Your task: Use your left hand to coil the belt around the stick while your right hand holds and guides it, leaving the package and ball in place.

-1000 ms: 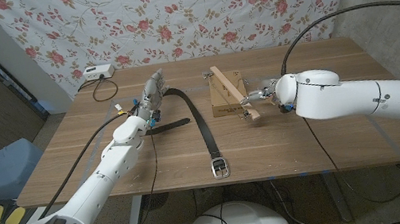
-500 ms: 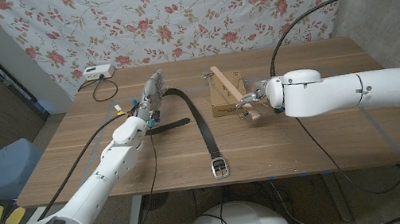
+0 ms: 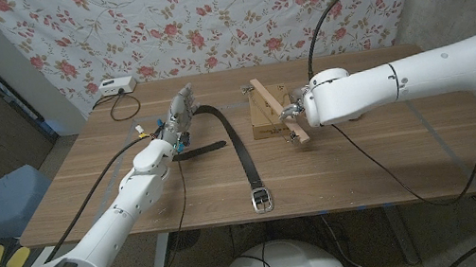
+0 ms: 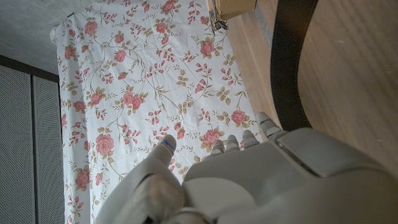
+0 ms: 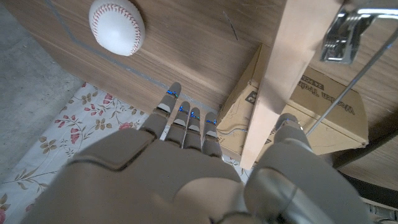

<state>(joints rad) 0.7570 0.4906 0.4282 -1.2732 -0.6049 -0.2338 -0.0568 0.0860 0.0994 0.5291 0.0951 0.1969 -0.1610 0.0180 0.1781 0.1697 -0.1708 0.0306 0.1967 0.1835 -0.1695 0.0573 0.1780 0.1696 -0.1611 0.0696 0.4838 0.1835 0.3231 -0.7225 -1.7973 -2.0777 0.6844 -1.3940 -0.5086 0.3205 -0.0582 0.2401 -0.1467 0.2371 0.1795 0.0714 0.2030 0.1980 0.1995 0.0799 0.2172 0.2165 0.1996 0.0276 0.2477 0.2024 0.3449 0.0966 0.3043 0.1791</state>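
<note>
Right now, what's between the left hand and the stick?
In the head view, the black belt crosses the table between the left hand and the stick.

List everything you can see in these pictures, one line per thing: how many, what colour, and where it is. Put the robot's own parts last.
Belt: one, black with a metal buckle, curving down the table's middle to its near edge.
Stick: one, pale wood, lying across the package.
Package: one, brown cardboard, right of the belt.
Ball: one, white with red stitching, on the table right of the package.
Box: one, white with a cable, at the far left corner.
Table: one, brown wood.
Curtain: one, white with red roses, behind the table.
Left hand: grey, by the belt's far end; grip unclear.
Right hand: grey, by the stick.
</note>
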